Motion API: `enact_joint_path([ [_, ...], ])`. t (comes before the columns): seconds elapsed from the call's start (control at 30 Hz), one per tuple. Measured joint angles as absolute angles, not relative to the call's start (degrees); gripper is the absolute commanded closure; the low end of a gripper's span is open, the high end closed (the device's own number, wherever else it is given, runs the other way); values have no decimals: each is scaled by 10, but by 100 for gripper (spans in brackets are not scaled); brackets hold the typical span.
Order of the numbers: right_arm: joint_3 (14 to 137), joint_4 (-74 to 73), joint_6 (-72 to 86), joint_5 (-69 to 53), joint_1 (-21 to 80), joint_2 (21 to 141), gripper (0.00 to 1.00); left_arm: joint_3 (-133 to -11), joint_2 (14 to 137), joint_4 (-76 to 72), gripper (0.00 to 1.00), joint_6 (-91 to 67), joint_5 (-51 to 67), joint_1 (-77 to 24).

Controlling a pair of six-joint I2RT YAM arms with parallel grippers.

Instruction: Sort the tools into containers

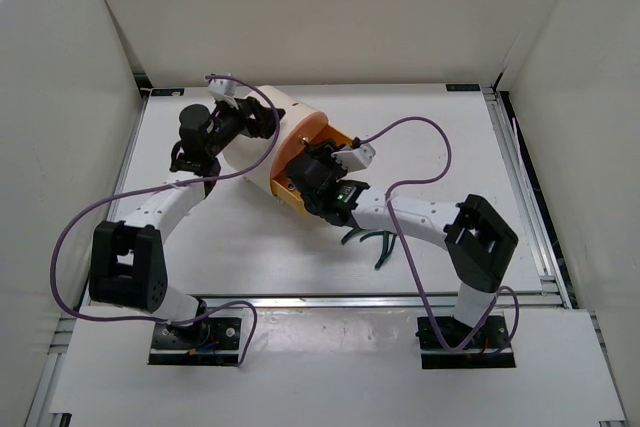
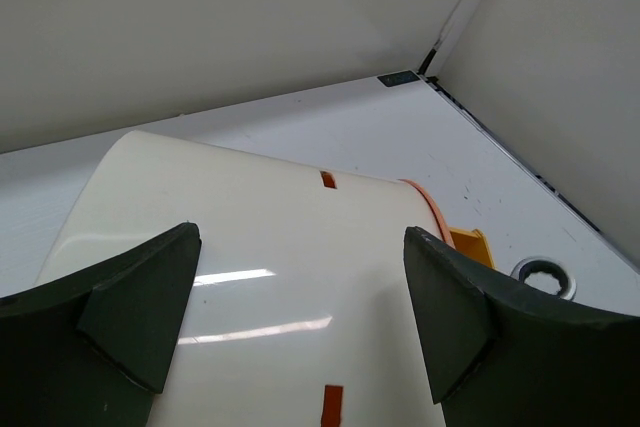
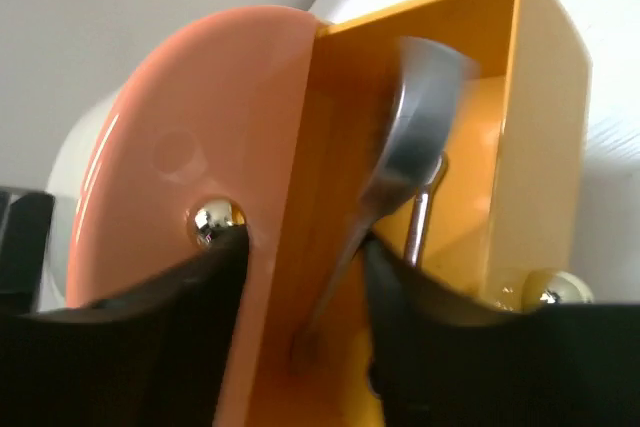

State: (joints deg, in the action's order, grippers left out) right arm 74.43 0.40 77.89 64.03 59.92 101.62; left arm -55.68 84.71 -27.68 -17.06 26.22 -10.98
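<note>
Wrench (image 3: 405,137) leans head-up inside the open orange drawer (image 3: 540,147), its handle loose between the parted right fingers (image 3: 150,337). Left fingers (image 2: 450,317), spread wide, flank the cream drum (image 2: 270,247). Best draw the right fingers straight back, clear of the handle, then nudge the drawer shut.

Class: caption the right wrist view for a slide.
Blurred silver wrench in the open orange drawer, between the parted fingers of the right gripper.

No text or number is legible anywhere, cream drum (image 2: 250,237) included, though blur may hide some.
</note>
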Motion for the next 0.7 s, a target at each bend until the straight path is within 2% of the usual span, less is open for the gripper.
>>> enact_joint_path([
  [0.03,746,-4,775,642,602,1016,27,-558,848,-276,6,-171,263,-110],
  [0.17,759,-14,760,633,608,988,9,-560,850,-276,6,-171,262,-110],
  [0.23,759,-19,732,635,606,973,5,-561,850,-275,6,-171,263,-110],
  [0.33,759,-13,667,645,599,949,7,-564,851,-271,6,-171,264,-110],
  [0.37,753,11,630,648,596,937,18,-565,852,-270,6,-172,264,-110],
  [0.43,738,56,569,653,592,907,34,-568,854,-268,6,-172,265,-110],
  [0.47,724,88,530,655,586,885,56,-569,854,-267,6,-172,264,-110],
  [0.53,708,114,484,659,576,844,81,-571,854,-263,6,-172,264,-110],
  [0.57,704,116,475,659,568,822,100,-571,854,-263,6,-172,264,-110],
  [0.7,676,58,510,631,526,744,100,-572,854,-261,6,-172,264,-110],
])
